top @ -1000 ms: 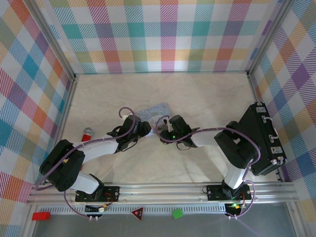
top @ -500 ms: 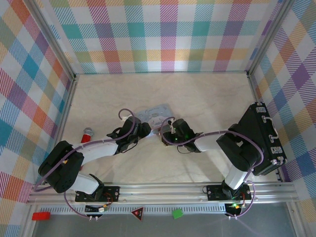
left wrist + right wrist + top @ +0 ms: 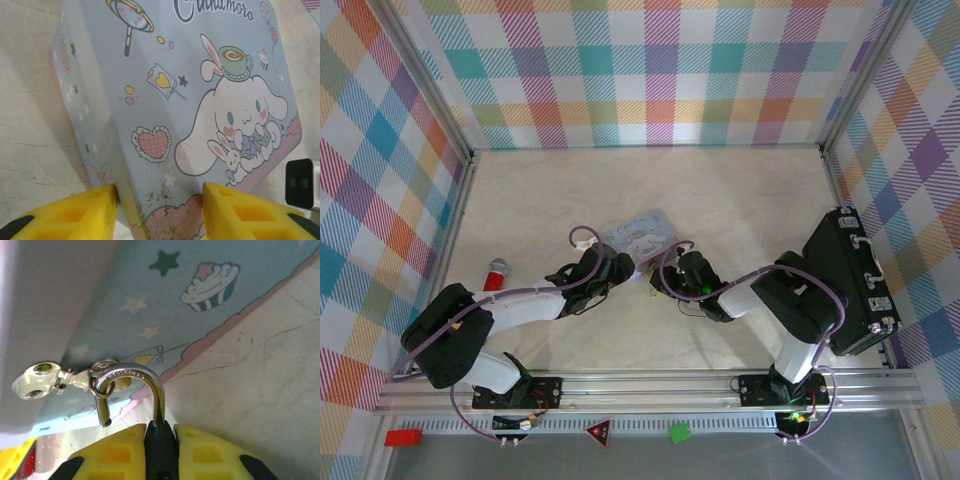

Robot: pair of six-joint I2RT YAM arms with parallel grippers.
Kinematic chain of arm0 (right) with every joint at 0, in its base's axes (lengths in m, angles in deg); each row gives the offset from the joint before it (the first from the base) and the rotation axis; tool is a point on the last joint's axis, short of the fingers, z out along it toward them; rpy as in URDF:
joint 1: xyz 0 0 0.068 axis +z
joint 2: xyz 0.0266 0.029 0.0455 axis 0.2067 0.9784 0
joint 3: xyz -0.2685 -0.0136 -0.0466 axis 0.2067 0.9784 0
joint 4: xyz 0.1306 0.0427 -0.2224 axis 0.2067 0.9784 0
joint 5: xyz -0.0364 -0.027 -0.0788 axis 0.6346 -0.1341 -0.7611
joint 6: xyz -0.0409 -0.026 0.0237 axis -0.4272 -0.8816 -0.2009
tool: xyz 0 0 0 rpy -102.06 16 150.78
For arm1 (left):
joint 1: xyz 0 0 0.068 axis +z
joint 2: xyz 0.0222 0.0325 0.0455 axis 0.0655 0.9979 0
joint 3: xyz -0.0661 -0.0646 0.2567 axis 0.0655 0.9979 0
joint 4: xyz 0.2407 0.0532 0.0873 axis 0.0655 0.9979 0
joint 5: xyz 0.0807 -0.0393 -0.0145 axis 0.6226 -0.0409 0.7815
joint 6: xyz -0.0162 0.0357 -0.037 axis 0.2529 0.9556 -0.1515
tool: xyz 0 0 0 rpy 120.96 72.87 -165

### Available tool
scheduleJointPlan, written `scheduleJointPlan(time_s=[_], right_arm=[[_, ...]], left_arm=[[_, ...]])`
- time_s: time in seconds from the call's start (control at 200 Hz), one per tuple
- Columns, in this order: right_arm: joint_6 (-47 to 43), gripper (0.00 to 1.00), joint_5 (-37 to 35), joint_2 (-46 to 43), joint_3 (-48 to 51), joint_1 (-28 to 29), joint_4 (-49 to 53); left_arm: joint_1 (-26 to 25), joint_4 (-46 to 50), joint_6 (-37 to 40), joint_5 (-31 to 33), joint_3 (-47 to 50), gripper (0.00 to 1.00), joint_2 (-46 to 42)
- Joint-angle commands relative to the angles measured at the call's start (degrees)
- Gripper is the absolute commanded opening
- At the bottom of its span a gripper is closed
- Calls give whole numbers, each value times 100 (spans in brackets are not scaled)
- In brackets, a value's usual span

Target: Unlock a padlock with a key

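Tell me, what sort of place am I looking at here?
Probably a robotics test bench: two arms bolted to a metal rail, plaid walls boxing in the table, a cartoon tin with a tiny padlock as a prop.

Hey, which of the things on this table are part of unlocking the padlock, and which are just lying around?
In the job: padlock, its body in the right gripper; blue tin, whose clasp the padlock hangs from, held by the left gripper.
Lying about: red stick with silver cap, left side; black case, right edge.
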State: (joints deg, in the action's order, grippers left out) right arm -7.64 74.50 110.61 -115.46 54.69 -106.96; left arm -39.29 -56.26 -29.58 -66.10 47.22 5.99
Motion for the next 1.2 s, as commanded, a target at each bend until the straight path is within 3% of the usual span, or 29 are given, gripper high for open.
scheduleJointPlan(time_s=[0.0, 0.465, 1.195], right_arm=[[568, 2, -149, 284, 29, -14, -968], [866, 0, -255, 337, 75, -57, -1124], [1721, 1, 199, -25, 5, -297, -1405]], left_arm=[[-150, 549, -20, -150, 59, 46, 284], [-185, 554, -56, -82, 77, 46, 312], [-211, 512, -101, -70, 84, 46, 383]])
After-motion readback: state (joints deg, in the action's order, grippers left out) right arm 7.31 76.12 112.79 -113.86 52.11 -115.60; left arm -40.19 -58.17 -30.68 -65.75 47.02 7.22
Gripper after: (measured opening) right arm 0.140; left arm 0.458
